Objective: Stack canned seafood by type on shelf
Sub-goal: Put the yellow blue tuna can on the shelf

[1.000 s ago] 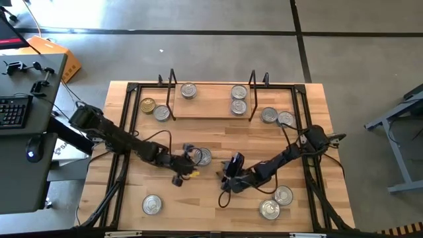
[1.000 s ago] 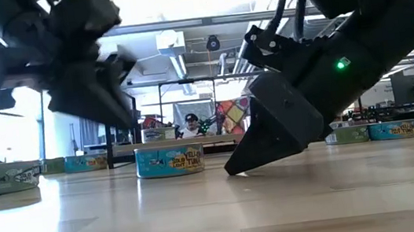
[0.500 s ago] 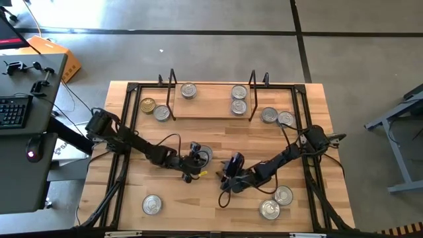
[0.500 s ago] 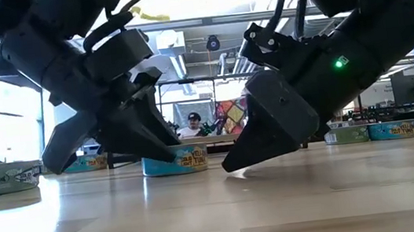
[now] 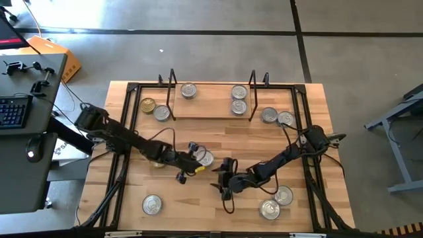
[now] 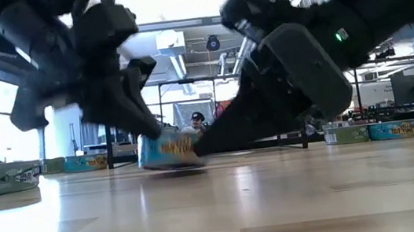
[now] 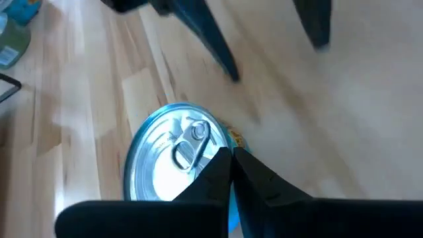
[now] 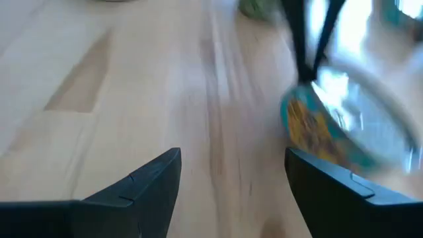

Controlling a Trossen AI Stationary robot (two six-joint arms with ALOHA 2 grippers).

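Observation:
A silver-lidded tin (image 5: 205, 158) with a blue and yellow label sits mid-table; in the low view this tin (image 6: 167, 149) looks tipped. My left gripper (image 5: 192, 157) is shut at its left rim. My right gripper (image 5: 223, 181) hovers open to the tin's right and nearer the table's near edge, touching nothing; its wrist view shows the tin (image 8: 334, 129) blurred beyond the fingers. The shelf (image 5: 211, 114) stands at the far side with three tins on its board, one (image 5: 188, 90) at the left and two (image 5: 239, 99) at the right. My left gripper touches the tin with its shut fingertips (image 7: 228, 162) at the lid's rim (image 7: 215, 142), beside the pull tab. The fingers come slanting down from the table's left. The tin's bottom is tipped up off the table, and it looks tilted in the low view.
Loose tins lie around: a gold one (image 5: 147, 104) and a silver one (image 5: 162, 113) left of the shelf, two (image 5: 277, 117) to its right, one (image 5: 152, 204) near left, two (image 5: 276, 203) near right. Black frame rails (image 5: 125, 152) run along the table's sides.
My left gripper swung right to the middle tin and came down on it, then drew back a little toward the left. The tin now sits tipped instead of flat. My right gripper moved toward the near-left and turned its fingers to point more level toward the tin.

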